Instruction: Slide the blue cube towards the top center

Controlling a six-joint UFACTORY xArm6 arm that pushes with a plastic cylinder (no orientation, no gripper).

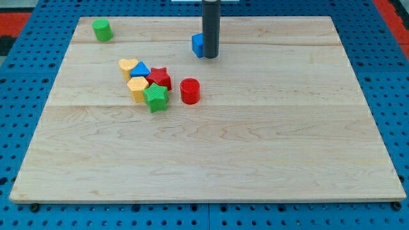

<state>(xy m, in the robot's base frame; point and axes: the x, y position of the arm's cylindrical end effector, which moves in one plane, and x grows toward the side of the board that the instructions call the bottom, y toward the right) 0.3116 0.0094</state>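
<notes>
My tip (211,56) touches the right side of the blue cube (197,45), far on the wooden board (255,140). The cube sits half hidden behind my bare rod, which holds nothing.

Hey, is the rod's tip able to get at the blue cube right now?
Probably yes: my tip already sits against the blue cube on its right side in the view, with nothing between them.

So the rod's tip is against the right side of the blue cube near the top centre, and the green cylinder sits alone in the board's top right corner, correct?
One detail is off. The green cylinder sits alone in the top left corner of the wooden board, not the top right, as the camera view shows. The rest holds: my tip is against the right side of the blue cube near the top centre.
</notes>
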